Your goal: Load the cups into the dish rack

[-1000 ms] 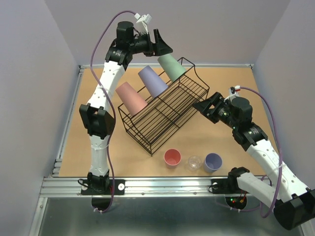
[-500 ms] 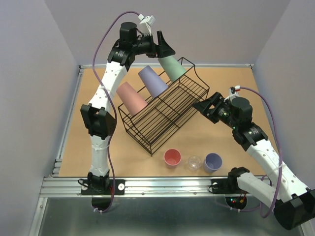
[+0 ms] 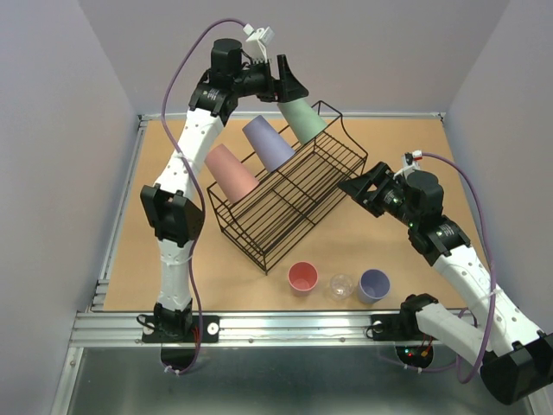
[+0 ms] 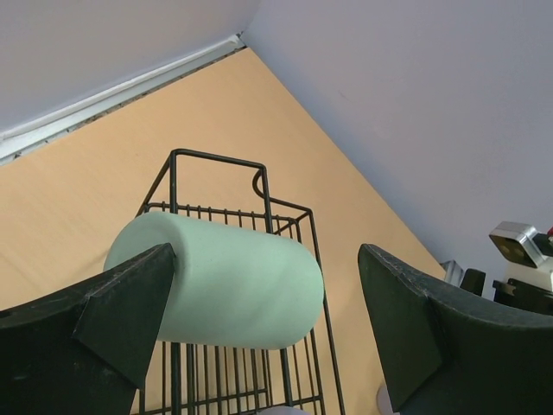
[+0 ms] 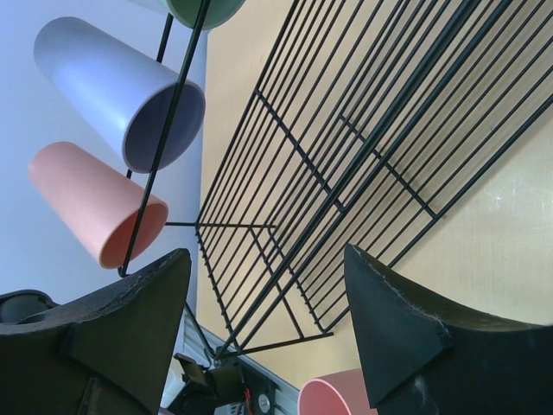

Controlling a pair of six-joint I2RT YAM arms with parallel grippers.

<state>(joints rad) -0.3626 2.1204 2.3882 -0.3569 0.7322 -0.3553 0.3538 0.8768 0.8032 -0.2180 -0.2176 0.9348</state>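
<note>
The black wire dish rack (image 3: pixel 298 199) stands at the table's middle. Three large cups lean mouth-down along its far side: pink (image 3: pixel 229 173), lavender (image 3: pixel 268 143) and green (image 3: pixel 302 118). My left gripper (image 3: pixel 289 85) is open just above the green cup's base, and the cup (image 4: pixel 216 281) lies beyond its spread fingers (image 4: pixel 130 303). A smaller pink cup (image 3: pixel 302 277), a tiny clear cup (image 3: pixel 342 286) and a smaller lavender cup (image 3: pixel 374 284) stand upright near the front edge. My right gripper (image 3: pixel 359 190) is open and empty beside the rack's right side.
The right wrist view shows the rack's bars (image 5: pixel 346 173), the lavender cup (image 5: pixel 121 86), the pink cup (image 5: pixel 91 203) and the smaller pink cup's rim (image 5: pixel 337 396). Grey walls enclose the table on three sides. A metal rail (image 3: pixel 285 324) runs along the front edge.
My left wrist has shifted slightly to the right above the green cup. The cups, the rack and my right arm have not moved.
</note>
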